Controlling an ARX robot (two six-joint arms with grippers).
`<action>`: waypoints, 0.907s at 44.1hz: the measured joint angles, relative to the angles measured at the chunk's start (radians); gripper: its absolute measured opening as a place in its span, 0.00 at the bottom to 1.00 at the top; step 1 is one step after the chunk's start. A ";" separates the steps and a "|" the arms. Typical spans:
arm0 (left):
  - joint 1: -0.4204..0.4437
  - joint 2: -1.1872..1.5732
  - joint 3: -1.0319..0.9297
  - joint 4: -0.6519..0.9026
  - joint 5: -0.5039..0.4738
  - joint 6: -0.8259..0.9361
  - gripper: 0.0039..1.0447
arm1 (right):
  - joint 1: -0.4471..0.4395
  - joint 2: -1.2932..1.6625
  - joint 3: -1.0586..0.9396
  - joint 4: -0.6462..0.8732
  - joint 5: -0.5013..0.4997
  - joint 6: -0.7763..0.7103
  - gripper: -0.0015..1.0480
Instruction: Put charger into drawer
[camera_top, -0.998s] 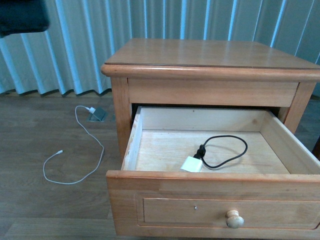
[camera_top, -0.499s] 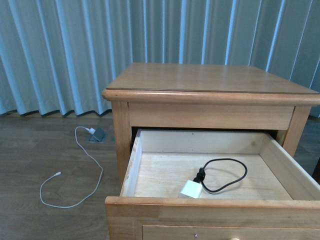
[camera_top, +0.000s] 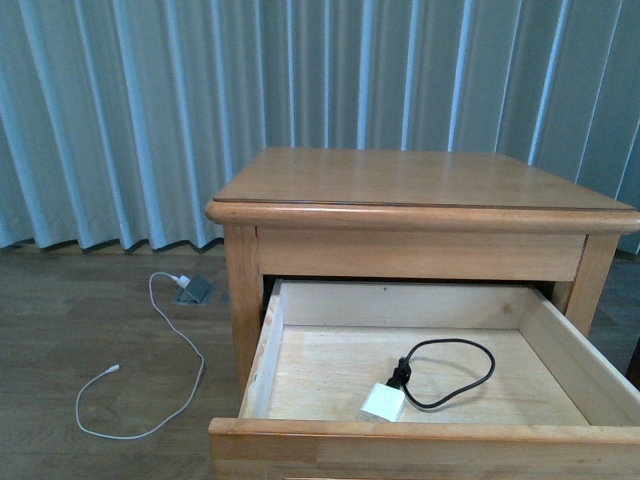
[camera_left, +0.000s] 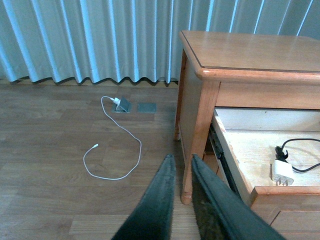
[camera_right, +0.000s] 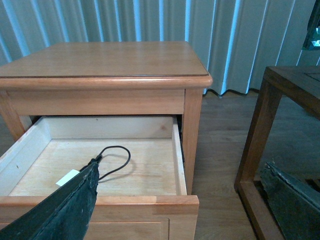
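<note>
Two grippers show in wrist views only: left gripper (camera_left: 182, 160) w/ jaws almost together, nothing held; right gripper (camera_right: 181, 167) w/ jaws spread wide, empty. The drawer (camera_top: 262, 350) is pulled out of the nightstand (camera_top: 410, 180). The charger (camera_top: 382, 402) is laid inside, by the near wall, black cable looped behind. Far left on the floor, a white cable (camera_top: 202, 365) is trailed toward the curtain (camera_top: 120, 100).

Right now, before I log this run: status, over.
Left gripper closed, empty; right gripper open, empty. Charger lying inside open drawer. Nothing blocking the drawer.
</note>
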 joint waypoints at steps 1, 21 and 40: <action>0.011 -0.009 -0.007 -0.002 0.010 0.001 0.10 | 0.000 0.000 0.000 0.000 0.000 0.000 0.92; 0.266 -0.160 -0.098 -0.060 0.263 0.010 0.04 | 0.000 0.000 0.000 0.000 0.000 0.000 0.92; 0.284 -0.379 -0.153 -0.217 0.274 0.010 0.04 | 0.000 0.000 0.000 0.000 0.000 0.000 0.92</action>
